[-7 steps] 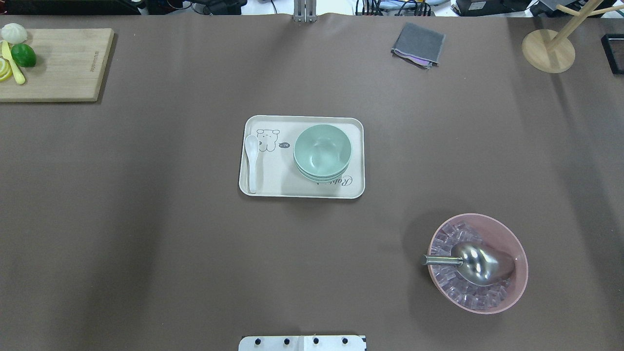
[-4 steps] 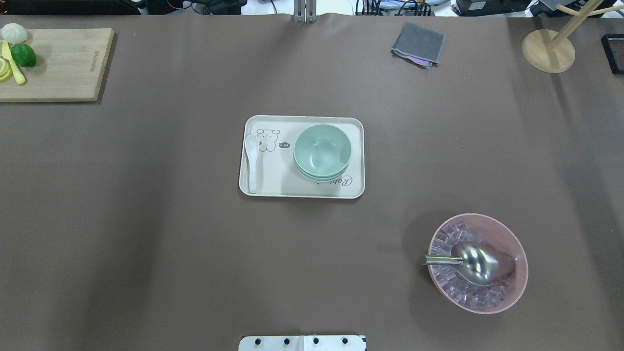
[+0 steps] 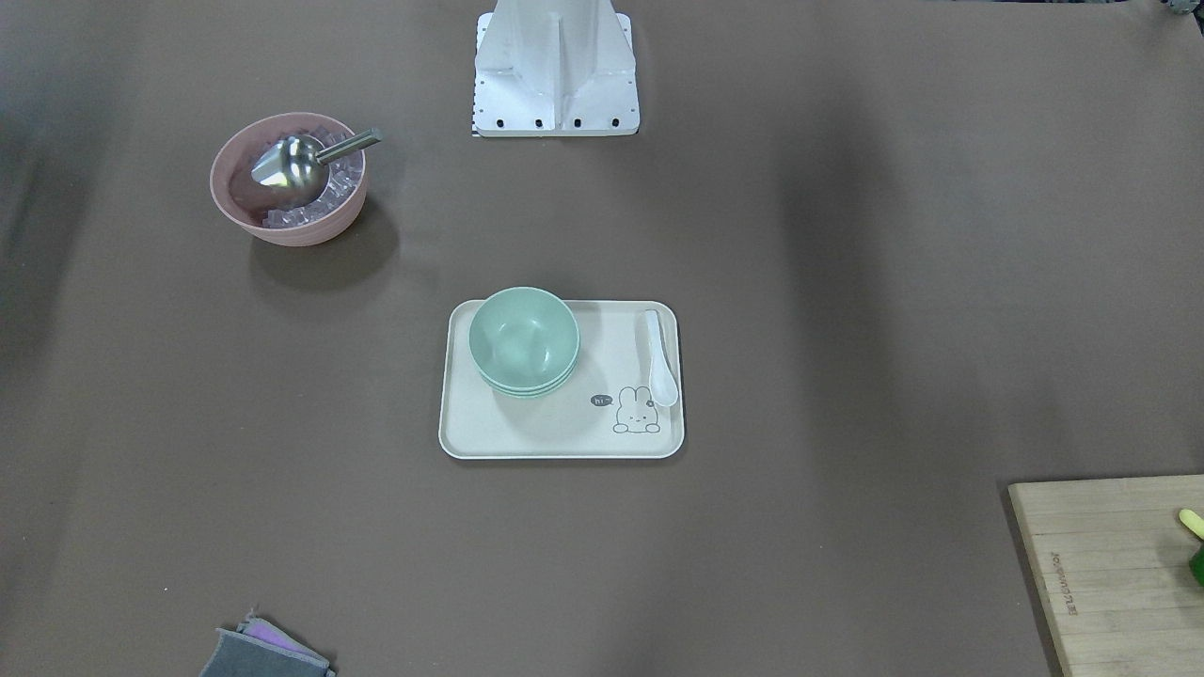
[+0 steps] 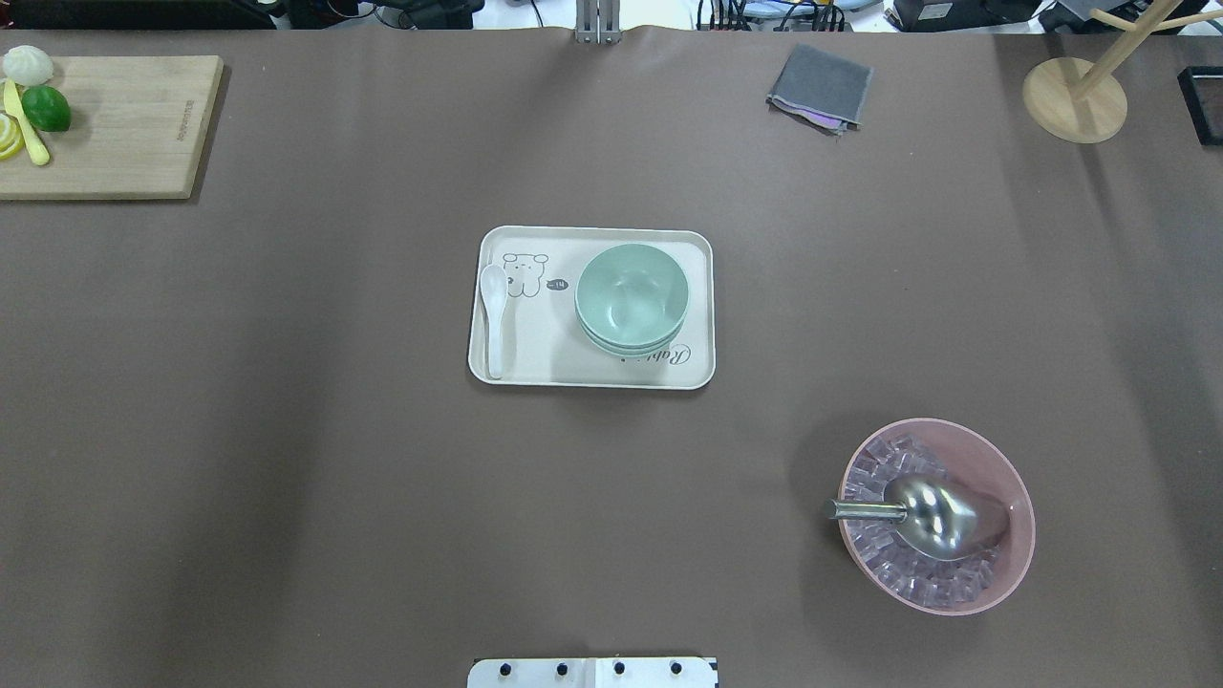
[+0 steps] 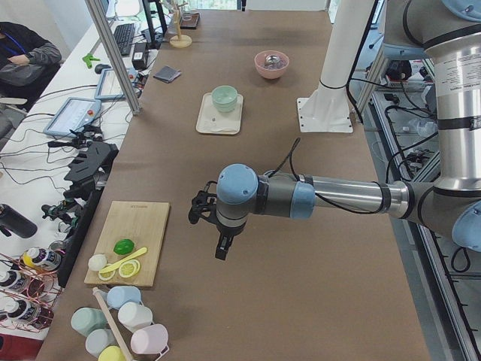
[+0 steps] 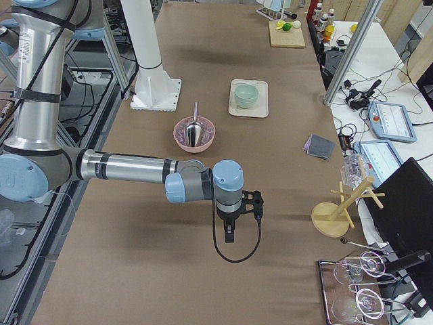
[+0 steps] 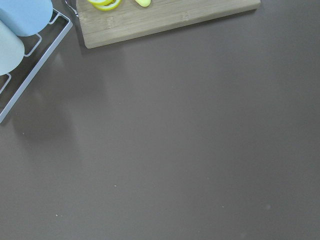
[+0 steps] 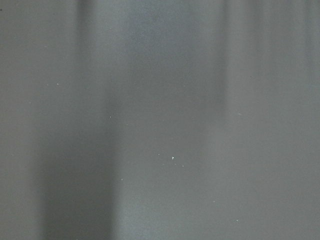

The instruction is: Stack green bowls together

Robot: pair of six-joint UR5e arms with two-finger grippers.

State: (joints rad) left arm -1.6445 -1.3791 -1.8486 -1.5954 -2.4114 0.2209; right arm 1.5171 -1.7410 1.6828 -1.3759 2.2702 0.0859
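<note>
Mint-green bowls (image 4: 631, 296): I count three, nested into one upright stack, the lower rims peeking out beneath the top one; the stack stands on the tray, in its half towards the robot's right.
Tray (image 4: 545, 349): cream, with a small cartoon animal drawn on it, lying mid-desk in front of the robot's base.
White spoon (image 4: 494, 320): lies along the tray's opposite short side, apart from the stack.
Left tool (image 5: 221, 248): hangs over bare desk (image 4: 287, 430) near the cutting board (image 4: 124, 134), well apart from the tray. Only the side camera catches it, so I cannot tell whether its fingers are parted or together.
Right tool (image 6: 230, 233): hangs over bare desk on the far side of the pink bowl (image 4: 1013, 573) from the tray. Again I cannot tell its state.
Pink bowl: holds clear cubes and a metal scoop (image 4: 941, 521), well apart from the tray.
Left wrist camera: brown desk, with the board's edge at the top.
Right wrist camera: blurred desk surface only.
</note>
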